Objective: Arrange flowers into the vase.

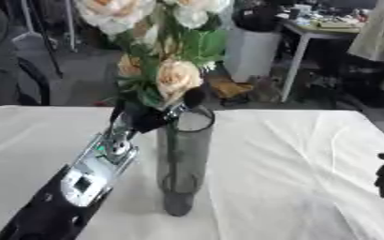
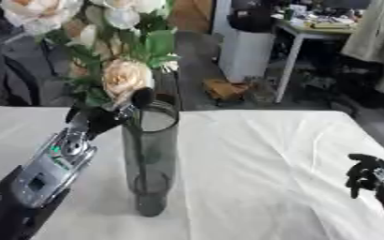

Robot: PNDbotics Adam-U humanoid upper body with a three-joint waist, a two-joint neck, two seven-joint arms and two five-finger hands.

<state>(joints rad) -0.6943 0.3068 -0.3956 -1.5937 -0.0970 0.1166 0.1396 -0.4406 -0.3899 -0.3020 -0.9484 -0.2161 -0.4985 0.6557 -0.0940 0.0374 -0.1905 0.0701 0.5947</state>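
A tall smoky-grey glass vase (image 1: 184,159) stands upright on the white tablecloth (image 1: 293,154), near the middle. My left hand (image 1: 149,116) is at the vase's rim, its fingers curled round the stems of a bunch of cream and peach roses (image 1: 176,77) with green leaves. The blooms rise above the rim, and the stems run down inside the glass. My right hand (image 2: 367,176) hangs at the right edge of the table, away from the vase, fingers curled and holding nothing.
Beyond the table's far edge are a white bin (image 1: 251,51), a white side table (image 1: 322,28) with clutter on it, and a dark chair (image 1: 15,79) at the left. The cloth has creases to the right of the vase.
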